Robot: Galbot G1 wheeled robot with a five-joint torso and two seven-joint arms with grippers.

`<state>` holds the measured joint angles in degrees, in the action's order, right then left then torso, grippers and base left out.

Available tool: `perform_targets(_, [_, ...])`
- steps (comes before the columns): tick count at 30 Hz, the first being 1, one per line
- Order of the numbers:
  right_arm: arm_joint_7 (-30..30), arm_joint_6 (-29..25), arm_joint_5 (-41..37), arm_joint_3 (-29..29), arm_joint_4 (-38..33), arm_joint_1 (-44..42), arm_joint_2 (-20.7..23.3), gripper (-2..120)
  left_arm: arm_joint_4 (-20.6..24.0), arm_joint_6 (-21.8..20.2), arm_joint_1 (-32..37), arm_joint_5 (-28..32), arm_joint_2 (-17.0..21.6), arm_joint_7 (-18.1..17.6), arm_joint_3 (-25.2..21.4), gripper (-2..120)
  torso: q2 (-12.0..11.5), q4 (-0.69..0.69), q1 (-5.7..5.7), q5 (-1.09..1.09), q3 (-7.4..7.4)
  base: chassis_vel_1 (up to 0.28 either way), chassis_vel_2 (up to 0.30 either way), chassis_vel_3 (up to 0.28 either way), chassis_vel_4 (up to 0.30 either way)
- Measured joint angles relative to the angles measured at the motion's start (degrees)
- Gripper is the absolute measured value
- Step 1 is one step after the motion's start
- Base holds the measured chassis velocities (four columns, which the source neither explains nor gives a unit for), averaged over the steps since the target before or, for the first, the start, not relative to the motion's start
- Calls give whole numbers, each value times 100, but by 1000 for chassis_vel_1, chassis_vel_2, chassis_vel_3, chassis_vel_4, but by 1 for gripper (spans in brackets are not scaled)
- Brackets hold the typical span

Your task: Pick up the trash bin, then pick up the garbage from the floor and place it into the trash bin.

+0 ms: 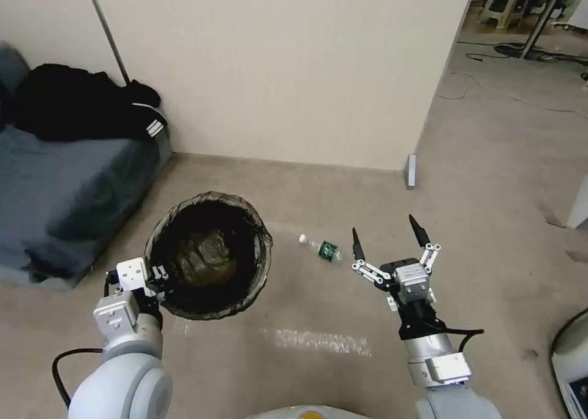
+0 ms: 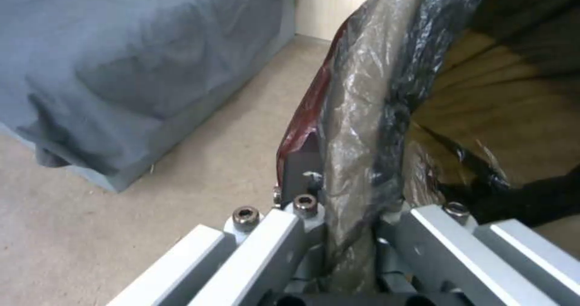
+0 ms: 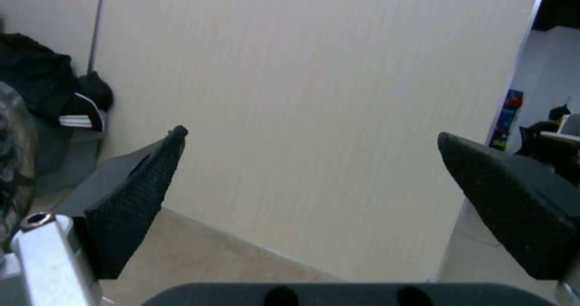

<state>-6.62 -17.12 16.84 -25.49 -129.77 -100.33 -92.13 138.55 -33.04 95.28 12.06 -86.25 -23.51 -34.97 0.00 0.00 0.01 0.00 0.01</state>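
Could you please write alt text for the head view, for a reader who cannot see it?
The left gripper grips the rim of the bag-lined trash bin, while the right gripper, fingers open, is beside a plastic bottle on the carpet. A grey sofa with black clothing stands to the left.

The trash bin (image 1: 208,255) is lined with a glossy brownish-black bag, and a strip of dark red shows along the bag's edge in the left wrist view. The clear plastic bottle (image 1: 321,248) has a white cap and a green label. The carpet (image 1: 478,180) is beige, the wall (image 1: 275,57) cream, the bed (image 1: 67,186) slate blue. The heap of clothing (image 1: 86,103) is black with white stripes. The right end effector (image 1: 389,238) has black, dimple-textured fingers (image 3: 130,206) on silver links.
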Motion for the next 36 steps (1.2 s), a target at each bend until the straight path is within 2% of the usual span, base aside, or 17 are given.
perform_targets(10, [-130,-60,-59,-1,64,39,-1,100,-2,6,-12,5,13,-6,-16,0,1,-1,-1,-2,-2,0,0,0,0])
perform_targets(15, [-141,102,-491,-71,429,669,104,100,-36,73,-13,12,81,-9,-34,0,0,-1,-1,0,-1,0,0,0,0])
perform_targets(18, [-150,302,-831,-92,969,1419,773,100,-163,183,-40,18,165,-29,-56,0,0,0,-1,2,-1,0,0,0,0])
perform_targets(20, [-155,352,-894,-88,1043,1515,839,100,-179,191,-42,18,167,-31,-55,0,0,1,-1,1,-1,0,0,0,0])
perform_targets(22, [-241,598,-1183,-14,1502,2026,1144,100,-259,242,-35,-8,158,-39,-35,0,0,0,-1,1,-1,0,0,0,0])
perform_targets(24, [-272,665,-1249,18,1653,2174,1223,100,-278,263,-24,-31,152,-39,-23,0,0,1,-1,1,-1,0,0,0,0])
perform_targets(26, [-403,817,-1412,189,2209,2748,1454,100,-315,324,24,-115,131,-43,5,0,0,0,-1,2,-1,0,0,0,0])
perform_targets(28, [-421,830,-1428,218,2287,2828,1482,100,-319,331,31,-126,127,-43,5,0,0,1,-1,1,-1,0,0,0,0])
perform_targets(29, [-501,866,-1480,379,2606,3158,1605,100,-321,349,45,-154,119,-45,5,0,0,2,-1,0,-1,0,0,0,0])
perform_targets(34, [-695,890,-1557,724,3234,3700,1802,100,-326,362,47,-198,99,-49,-11,0,0,1,-1,0,-1,0,0,0,0])
perform_targets(36, [-972,837,-1566,982,3830,4058,1940,100,-333,374,60,-250,74,-55,-14,0,0,1,-1,1,-1,0,0,0,0])
